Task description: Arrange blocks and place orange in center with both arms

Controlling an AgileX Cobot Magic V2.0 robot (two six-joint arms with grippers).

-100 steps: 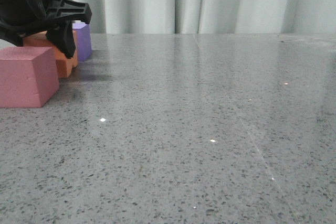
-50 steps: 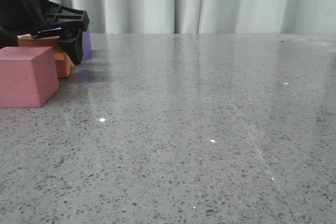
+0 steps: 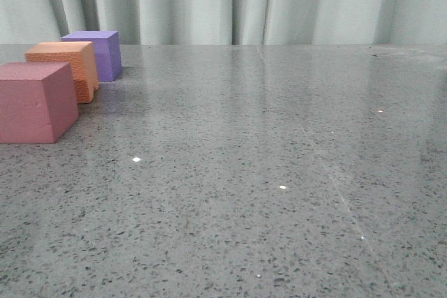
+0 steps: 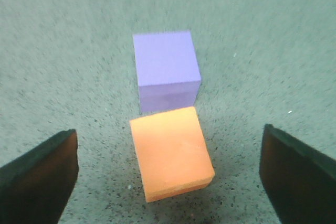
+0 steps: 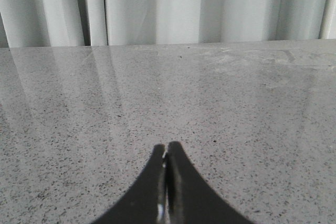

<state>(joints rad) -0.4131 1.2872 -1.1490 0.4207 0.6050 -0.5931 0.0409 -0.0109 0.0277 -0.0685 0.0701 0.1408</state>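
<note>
We see the three blocks lined up along the left edge of the grey speckled worktop (image 3: 265, 172) in the front view: the pink-red cube (image 3: 35, 102) nearest, the orange cube (image 3: 66, 68) behind it, the purple cube (image 3: 98, 52) farthest, close to the pale curtain (image 3: 279, 1). The rest of the worktop, to the right of them, lies open. From the left wrist view we find our left hand (image 4: 168, 177) spread wide above the orange cube, its dark fingers (image 4: 39, 177) well apart on either side and touching nothing. The orange cube's face is finely pebbled, and it sits just beside the purple one. Our right hand (image 5: 166, 157) is pressed together over bare worktop.
</note>
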